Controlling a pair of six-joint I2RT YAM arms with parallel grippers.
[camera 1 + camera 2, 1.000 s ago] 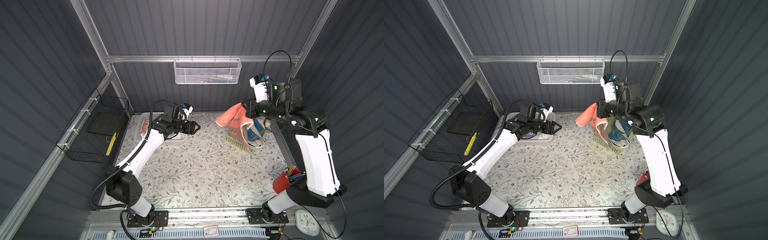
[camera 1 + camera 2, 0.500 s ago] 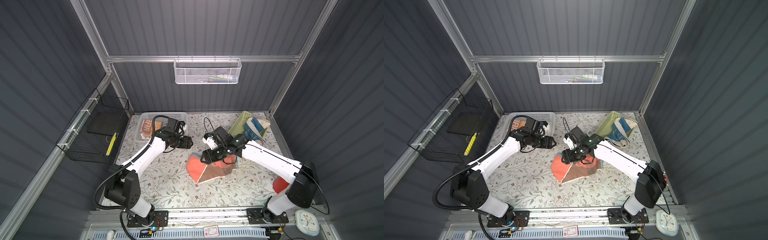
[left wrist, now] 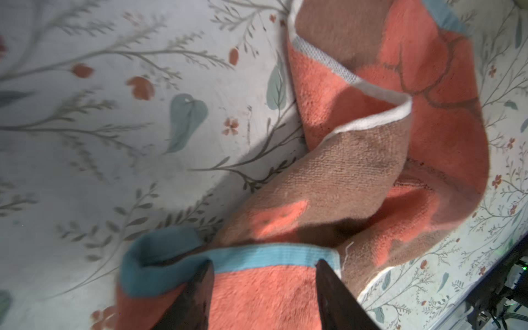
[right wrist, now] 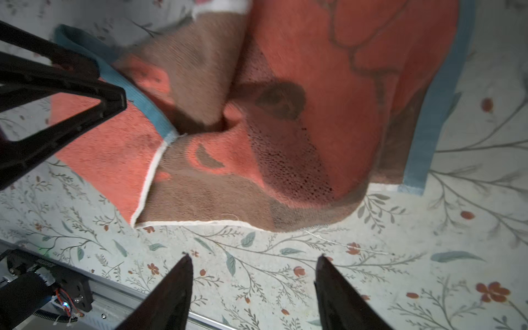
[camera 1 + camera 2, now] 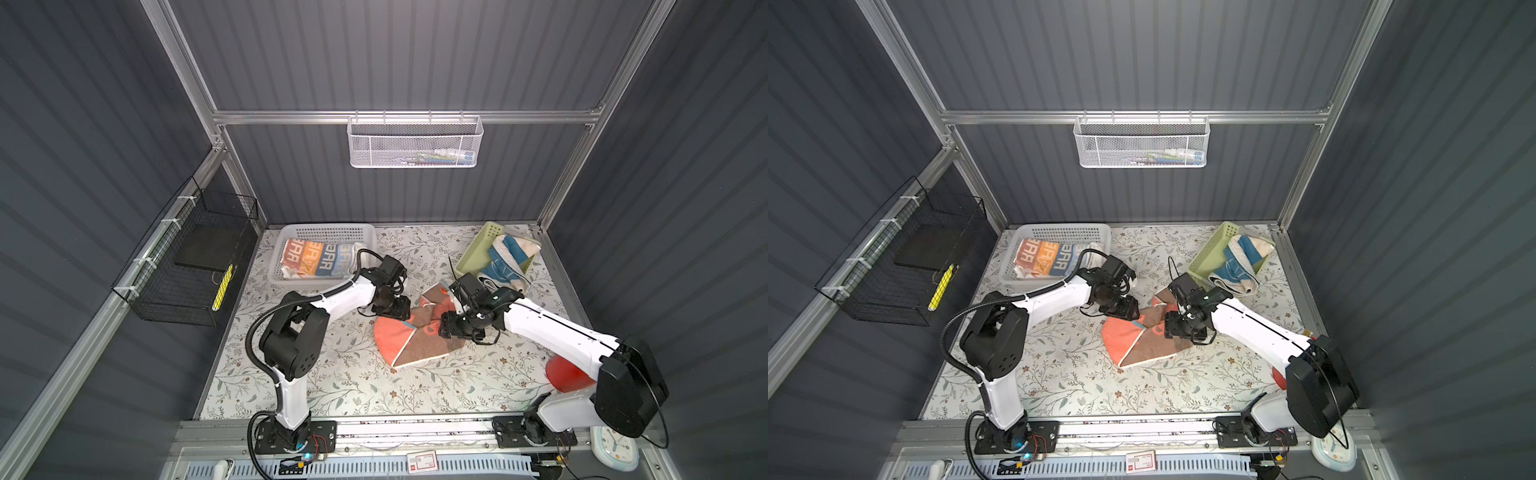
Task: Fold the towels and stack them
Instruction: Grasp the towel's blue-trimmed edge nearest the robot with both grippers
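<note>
A coral-orange towel (image 5: 415, 336) (image 5: 1142, 340) lies crumpled mid-table, brown reverse and blue hem showing. My left gripper (image 5: 392, 309) (image 3: 264, 261) sits at its far-left edge. The jaws stand apart, with the blue-hemmed coral edge (image 3: 265, 254) lying between them. My right gripper (image 5: 451, 330) (image 4: 253, 255) hovers over the towel's right part, open, with only table covering between its fingers. An orange-blue lettered towel (image 5: 320, 259) lies folded in the white basket. A cream and blue towel (image 5: 509, 257) spills from the green basket.
The white basket (image 5: 328, 228) stands at the back left and the green basket (image 5: 478, 253) at the back right. A red cup (image 5: 565, 374) sits behind my right arm. Wire baskets hang on the back wall (image 5: 415, 143) and the left wall (image 5: 187, 266).
The right gripper carried the coral towel from above the green basket down to mid-table and let it go. The left gripper moved from the white basket to the towel's edge, its jaws narrowing.
</note>
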